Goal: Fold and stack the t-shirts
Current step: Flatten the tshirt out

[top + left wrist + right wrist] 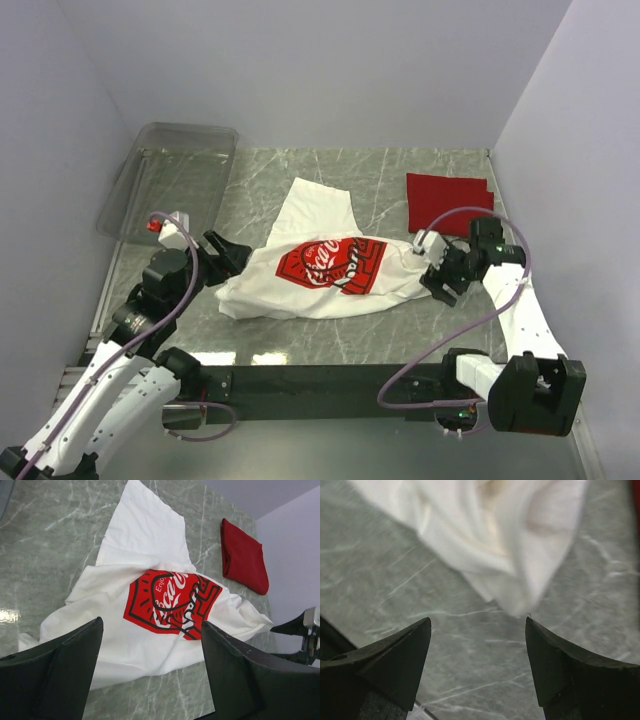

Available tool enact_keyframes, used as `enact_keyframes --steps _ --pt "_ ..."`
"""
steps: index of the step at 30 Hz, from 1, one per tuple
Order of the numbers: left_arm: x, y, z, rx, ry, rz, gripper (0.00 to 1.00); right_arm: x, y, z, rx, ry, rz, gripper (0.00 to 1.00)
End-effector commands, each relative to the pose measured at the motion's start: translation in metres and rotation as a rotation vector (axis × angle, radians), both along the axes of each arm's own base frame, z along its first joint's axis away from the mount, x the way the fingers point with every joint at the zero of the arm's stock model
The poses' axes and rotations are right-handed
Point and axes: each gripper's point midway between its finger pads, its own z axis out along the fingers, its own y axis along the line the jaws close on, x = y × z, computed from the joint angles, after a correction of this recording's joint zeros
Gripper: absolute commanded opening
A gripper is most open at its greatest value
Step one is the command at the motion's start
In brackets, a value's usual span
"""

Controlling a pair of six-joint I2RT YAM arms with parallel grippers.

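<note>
White cotton lies rumpled across the middle of the grey marbled table (400,175). It is the white t-shirt (310,215), unfolded: one part reaches toward the far side and the rest is bunched along the near middle.

On its chest a red square print (170,602) carries the Coca-Cola name in flowing white script, with a small "Enjoy" above it. Black line work crosses the square, and wrinkles bend the end of the lettering.

The red t-shirt (448,202) is folded into a flat rectangle near the far right corner of the table, apart from the white one.

The left gripper (151,624) is held well above the white shirt's left edge. Its two dark fingers are spread wide with nothing between them, and the cloth lies on the table beyond them. They do not touch the fabric.

The right gripper (477,621) sits at the shirt's right end, also spread wide and holding nothing. A pointed corner of white cloth rests on the marble just past its fingertips.

A clear plastic bin (170,180) stands at the far left corner.
</note>
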Motion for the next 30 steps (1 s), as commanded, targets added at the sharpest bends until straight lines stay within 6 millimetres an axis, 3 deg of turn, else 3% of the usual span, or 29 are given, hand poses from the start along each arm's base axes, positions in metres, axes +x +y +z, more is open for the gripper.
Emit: enact_keyframes --steps 1,4,5,7,8,10,11,15,16,18,20,21,22,23,24,25,26,27,28,30 --pt "0.001 0.01 0.01 0.07 -0.04 0.011 0.84 -0.014 0.014 0.003 0.007 -0.056 0.192 0.82" --pt "0.006 0.003 0.01 0.073 -0.055 -0.016 0.89 -0.006 0.022 0.013 0.054 -0.073 0.169 0.81" --pt "0.012 -0.003 0.018 0.059 -0.09 -0.03 0.9 -0.001 0.025 0.018 0.079 -0.079 0.154 0.8" --pt "0.021 -0.013 0.021 0.065 -0.105 -0.068 0.9 0.015 0.029 0.033 0.128 -0.089 0.085 0.77" --pt "0.032 -0.02 0.011 0.09 -0.07 -0.079 0.9 0.022 0.031 0.039 0.151 -0.095 0.057 0.77" --pt "0.05 -0.034 0.027 0.091 -0.11 -0.111 0.9 0.04 0.038 0.059 0.232 -0.109 -0.021 0.76" --pt "0.065 -0.042 0.012 0.116 -0.061 -0.125 0.9 0.045 0.041 0.065 0.26 -0.114 -0.044 0.76" --pt "0.116 -0.067 0.004 0.126 -0.014 -0.192 0.86 0.07 0.054 0.089 0.411 -0.127 -0.165 0.76" --pt "0.137 -0.077 -0.004 0.138 0.017 -0.213 0.83 0.073 0.057 0.092 0.436 -0.128 -0.176 0.76" --pt "0.159 -0.086 -0.013 0.136 0.053 -0.259 0.77 0.08 0.06 0.093 0.485 -0.13 -0.219 0.76" --pt "0.192 -0.092 -0.034 0.167 0.11 -0.276 0.74 0.084 0.063 0.09 0.516 -0.116 -0.236 0.76" --pt "0.209 -0.096 -0.023 0.165 0.092 -0.282 0.72 0.086 0.064 0.086 0.534 -0.102 -0.255 0.76" --pt "0.223 -0.095 -0.058 0.194 0.171 -0.287 0.71 0.087 0.065 0.085 0.544 -0.097 -0.261 0.76" --pt "0.233 -0.094 -0.067 0.206 0.19 -0.279 0.7 0.088 0.067 0.082 0.554 -0.086 -0.273 0.76" --pt "0.25 -0.095 -0.06 0.21 0.172 -0.269 0.69 0.09 0.066 0.079 0.555 -0.088 -0.28 0.76" --pt "0.261 -0.092 -0.092 0.229 0.234 -0.26 0.69 0.09 0.064 0.078 0.554 -0.088 -0.287 0.76" --pt "0.269 -0.087 -0.102 0.23 0.263 -0.243 0.68 0.091 0.063 0.076 0.547 -0.092 -0.295 0.76" --pt "0.281 -0.089 -0.099 0.217 0.253 -0.243 0.67 0.091 0.062 0.074 0.55 -0.091 -0.299 0.76" --pt "0.289 -0.085 -0.124 0.221 0.3 -0.232 0.67 0.091 0.062 0.073 0.551 -0.091 -0.297 0.76" --pt "0.303 -0.085 -0.129 0.219 0.303 -0.219 0.65 0.089 0.065 0.069 0.563 -0.071 -0.289 0.76"
